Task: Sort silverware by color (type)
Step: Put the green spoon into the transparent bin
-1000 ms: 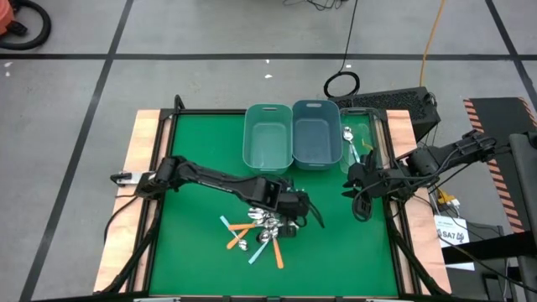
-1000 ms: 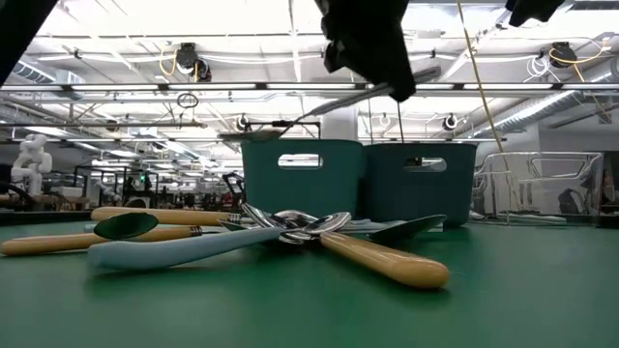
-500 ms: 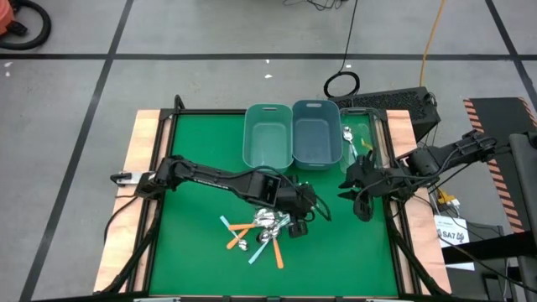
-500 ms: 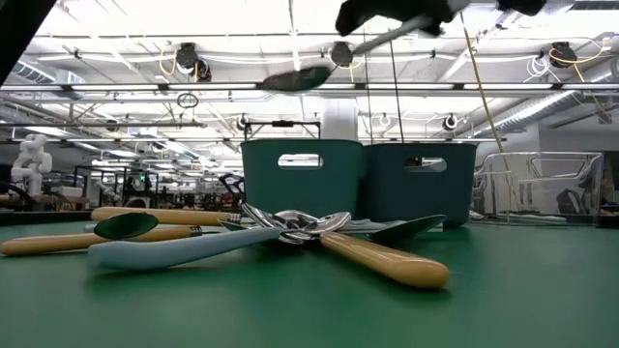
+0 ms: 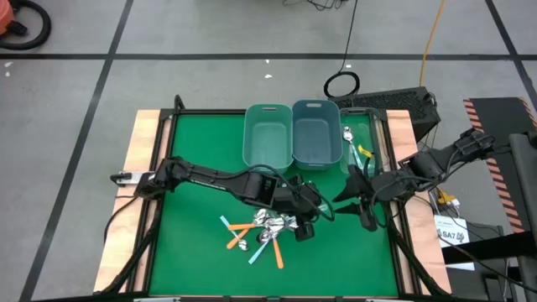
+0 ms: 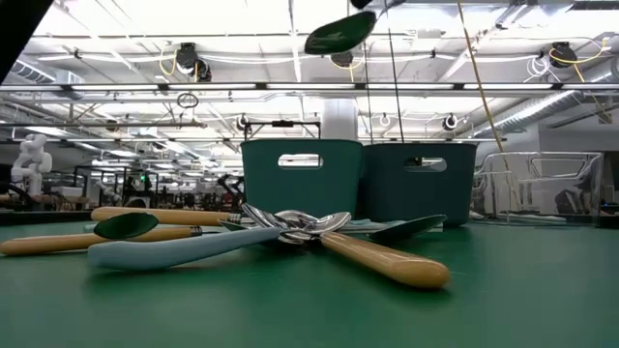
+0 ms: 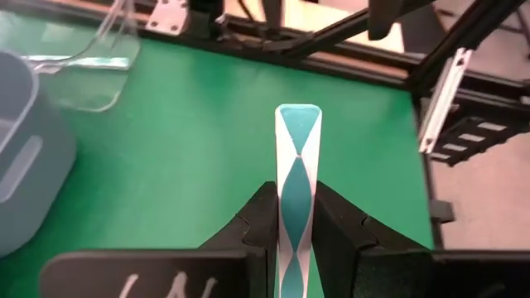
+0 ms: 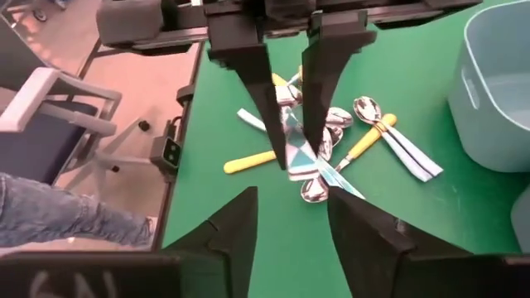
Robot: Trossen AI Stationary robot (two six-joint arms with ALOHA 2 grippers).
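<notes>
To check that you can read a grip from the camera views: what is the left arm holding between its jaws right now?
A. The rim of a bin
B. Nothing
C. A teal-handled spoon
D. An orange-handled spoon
C: in the left wrist view the left gripper has its jaws closed on the handle of a teal spoon, held above the green table.

The teal spoon (image 7: 296, 190) is cut by the left wrist picture's lower edge, its bowl hidden behind the left gripper (image 7: 296, 228); in the low view only the spoon's bowl shows, the handle leaving at the top edge; the pile of spoons (image 5: 268, 228) overlaps, so the count is unclear.
</notes>
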